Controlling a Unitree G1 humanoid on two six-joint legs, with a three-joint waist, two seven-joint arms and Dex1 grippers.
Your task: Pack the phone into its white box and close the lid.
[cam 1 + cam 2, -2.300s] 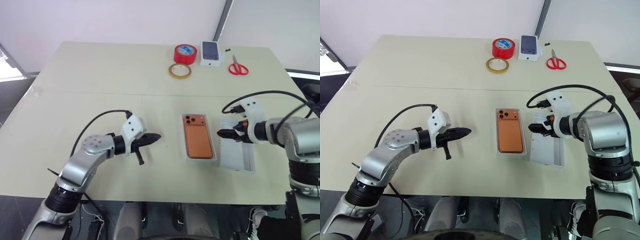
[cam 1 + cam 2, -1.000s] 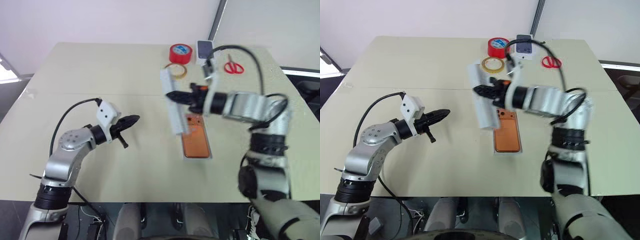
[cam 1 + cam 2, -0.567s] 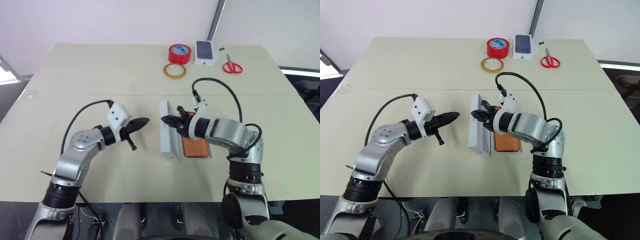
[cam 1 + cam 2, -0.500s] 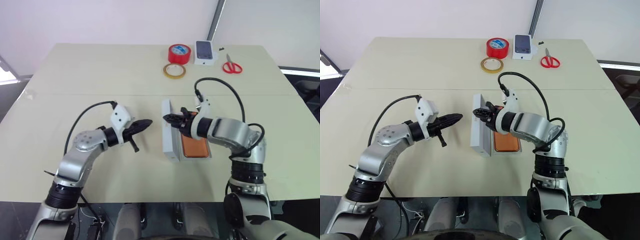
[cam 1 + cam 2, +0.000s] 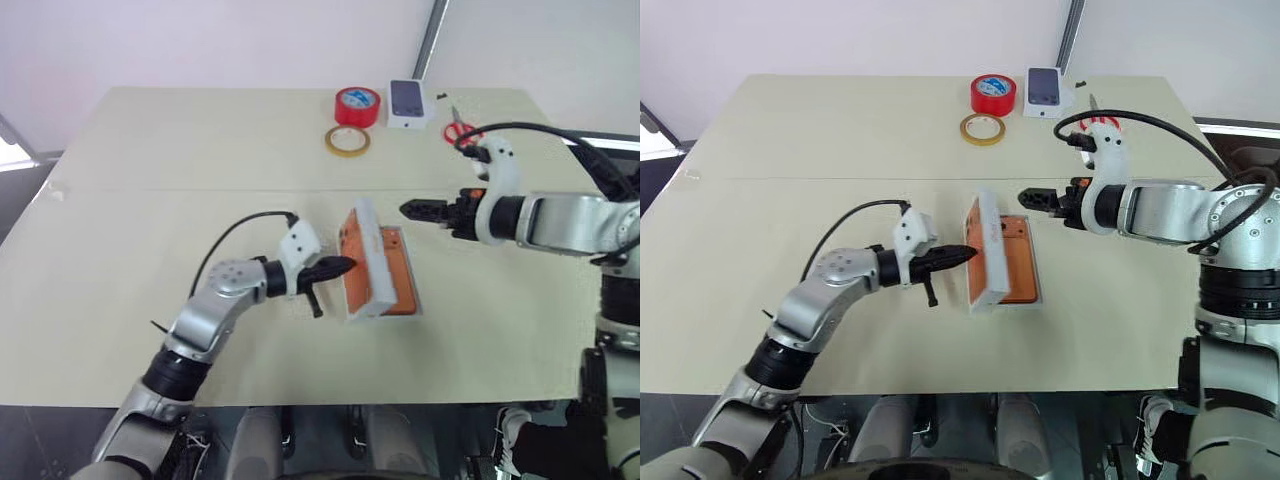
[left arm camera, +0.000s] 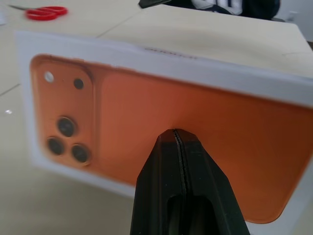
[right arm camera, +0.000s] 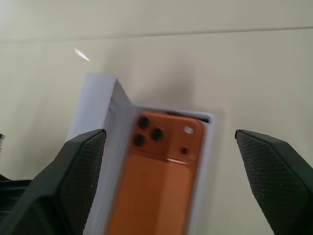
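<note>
**Lid tilted over the packed phone, both arms near the box**

Centre of the table [image 5: 200,140]: the white box [image 5: 1035,262] holds the phone [image 5: 1012,262], orange back up, camera block toward the far end. The lid [image 5: 365,262] stands tilted on its long edge along the box's left side, leaning over the phone and hiding its left part; whether the lid's lower edge sits inside the box wall cannot be told. In the left wrist view the lid's printed face shows an orange phone picture with three dark lenses — the grey lettering on its upper edge is too blurred to read.

The left gripper [image 5: 345,266], fingers pressed together with nothing between them, points its tip at the lid's printed face; contact cannot be confirmed. The right gripper [image 5: 412,210] hovers off the box's far right corner, apart from it; in the right wrist view its fingers [image 7: 80,161] stand spread wide, nothing between them.

At the far edge: a red tape roll [image 5: 358,105] with an illegible blue label, a tan tape ring [image 5: 347,141], a small white box with a dark phone picture [image 5: 408,103], and red scissors [image 5: 456,132] — partly hidden by the right arm's cable.
</note>
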